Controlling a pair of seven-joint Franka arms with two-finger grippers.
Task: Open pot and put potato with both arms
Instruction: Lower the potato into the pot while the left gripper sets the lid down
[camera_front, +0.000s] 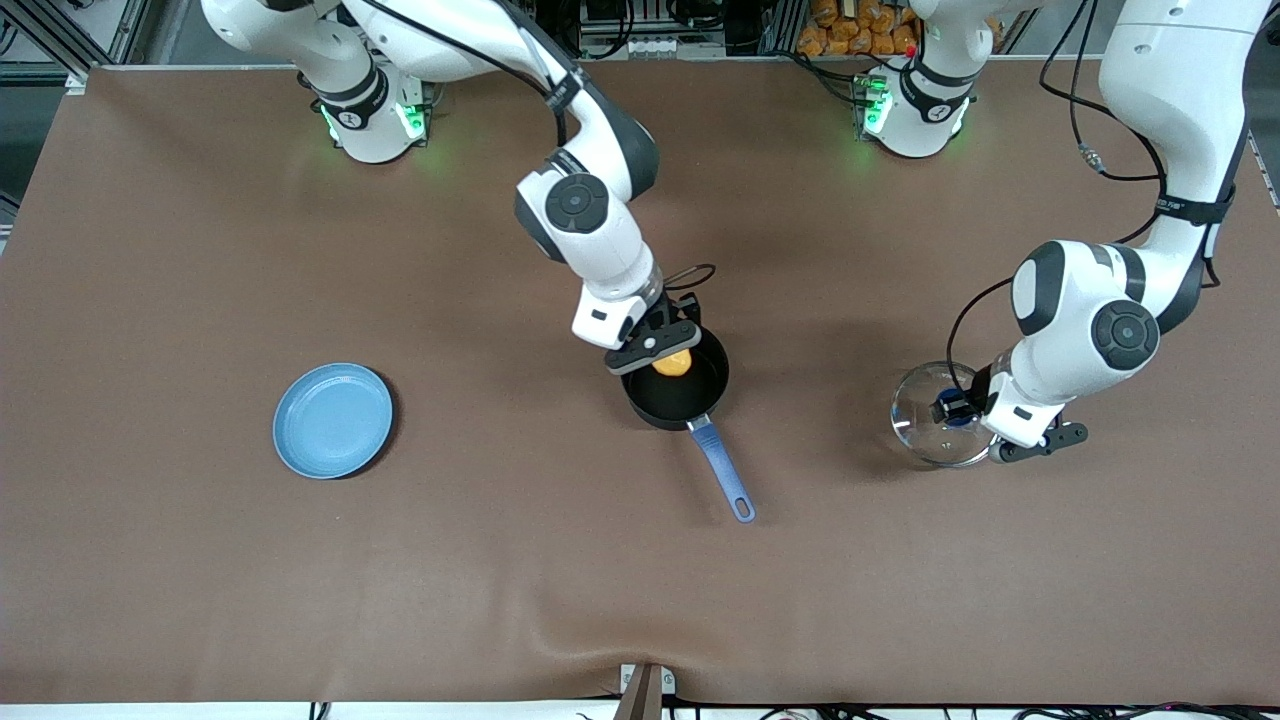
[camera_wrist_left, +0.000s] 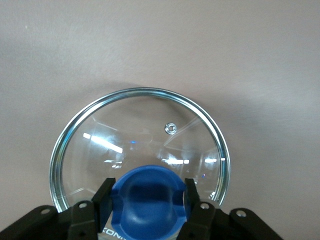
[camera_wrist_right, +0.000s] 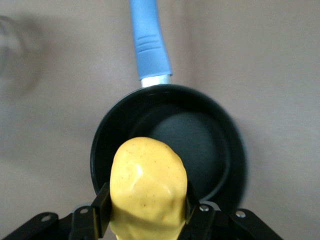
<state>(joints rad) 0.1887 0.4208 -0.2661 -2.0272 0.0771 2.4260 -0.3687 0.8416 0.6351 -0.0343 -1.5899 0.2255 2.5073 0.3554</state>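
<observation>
The black pot (camera_front: 682, 392) with its blue handle (camera_front: 724, 470) stands open at the table's middle. My right gripper (camera_front: 668, 352) is shut on the yellow potato (camera_front: 673, 362) and holds it over the pot's rim; the right wrist view shows the potato (camera_wrist_right: 147, 185) between the fingers above the empty pot (camera_wrist_right: 170, 140). My left gripper (camera_front: 962, 408) is shut on the blue knob (camera_wrist_left: 148, 205) of the glass lid (camera_front: 935, 412), which is held above the table toward the left arm's end. The lid (camera_wrist_left: 135, 145) fills the lower middle of the left wrist view.
A flat light-blue plate (camera_front: 333, 420) lies on the brown table toward the right arm's end. The pot's handle points toward the front camera.
</observation>
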